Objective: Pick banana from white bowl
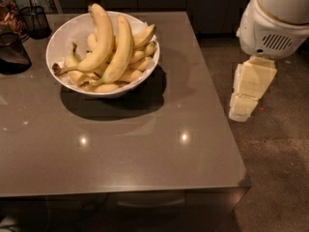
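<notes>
The white bowl (63, 37) stands on the far left part of the grey table (145, 144). It holds several bananas. The banana (120, 47), long and gently curved, lies on top of the pile right of centre, its stem pointing to the bowl's front. A more strongly curved long banana (99, 40) with a brown stem lies just left of it. Short bananas (145, 35) lie underneath. My gripper (244, 108), cream-coloured, hangs under the white arm housing (270, 25) to the right of the table, over the floor, well apart from the bowl.
A black mesh cup (36, 21) and a dark container (10, 54) stand at the table's far left. The table's right edge runs just left of my gripper. Speckled floor (280, 168) lies to the right.
</notes>
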Robot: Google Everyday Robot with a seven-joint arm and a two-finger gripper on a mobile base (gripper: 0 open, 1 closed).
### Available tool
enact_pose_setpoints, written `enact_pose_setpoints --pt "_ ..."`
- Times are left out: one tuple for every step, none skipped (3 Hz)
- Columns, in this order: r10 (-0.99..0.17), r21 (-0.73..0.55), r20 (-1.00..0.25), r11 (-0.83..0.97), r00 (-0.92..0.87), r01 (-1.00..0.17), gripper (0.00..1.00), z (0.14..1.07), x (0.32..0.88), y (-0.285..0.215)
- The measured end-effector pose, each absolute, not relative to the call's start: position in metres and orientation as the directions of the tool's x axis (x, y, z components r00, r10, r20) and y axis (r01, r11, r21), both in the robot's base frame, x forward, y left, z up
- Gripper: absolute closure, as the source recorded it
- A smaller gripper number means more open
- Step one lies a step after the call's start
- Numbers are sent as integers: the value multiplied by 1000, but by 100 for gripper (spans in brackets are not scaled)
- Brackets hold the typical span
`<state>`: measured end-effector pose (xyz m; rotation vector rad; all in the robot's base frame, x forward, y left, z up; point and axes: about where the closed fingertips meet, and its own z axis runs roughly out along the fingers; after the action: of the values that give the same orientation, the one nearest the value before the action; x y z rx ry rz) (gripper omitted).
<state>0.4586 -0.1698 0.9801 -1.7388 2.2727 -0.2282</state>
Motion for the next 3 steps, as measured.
enact_pose_setpoints --pt "-963 -297 -120 267 -242 -917 0 982 460 -169" --pt "-954 -288 -143 296 -265 -911 0 981 466 -161" --pt "-904 -199 -232 405 -358 -893 0 975 497 -126"
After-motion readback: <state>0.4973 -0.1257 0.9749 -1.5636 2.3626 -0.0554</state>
